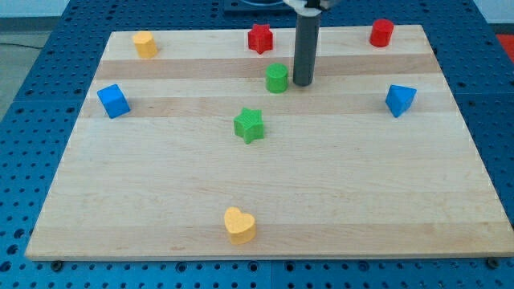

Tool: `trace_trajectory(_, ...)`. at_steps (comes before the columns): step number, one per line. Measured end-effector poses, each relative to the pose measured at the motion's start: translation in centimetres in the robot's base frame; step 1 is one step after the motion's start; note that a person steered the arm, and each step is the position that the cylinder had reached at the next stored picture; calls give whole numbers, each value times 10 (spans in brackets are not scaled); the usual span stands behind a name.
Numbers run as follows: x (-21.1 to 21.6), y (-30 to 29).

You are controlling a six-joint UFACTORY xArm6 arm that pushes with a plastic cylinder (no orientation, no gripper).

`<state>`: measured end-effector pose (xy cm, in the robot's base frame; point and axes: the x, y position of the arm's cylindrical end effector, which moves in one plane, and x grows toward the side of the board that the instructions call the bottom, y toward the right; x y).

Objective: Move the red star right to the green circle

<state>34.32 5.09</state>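
The red star lies near the top edge of the wooden board, a little left of centre. The green circle sits below it and slightly to the right. My tip rests on the board just right of the green circle, with a small gap between them. The tip is below and to the right of the red star.
A green star lies below the green circle. A red cylinder is at top right, a yellow block at top left, a blue cube at left, a blue block at right, a yellow heart near the bottom.
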Motion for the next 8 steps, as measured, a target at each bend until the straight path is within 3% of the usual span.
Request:
trace_trajectory(1,-5,-58)
trace_trajectory(2,-41,-103)
trace_trajectory(4,-69,13)
trace_trajectory(5,-134,-9)
trace_trajectory(8,-144,-36)
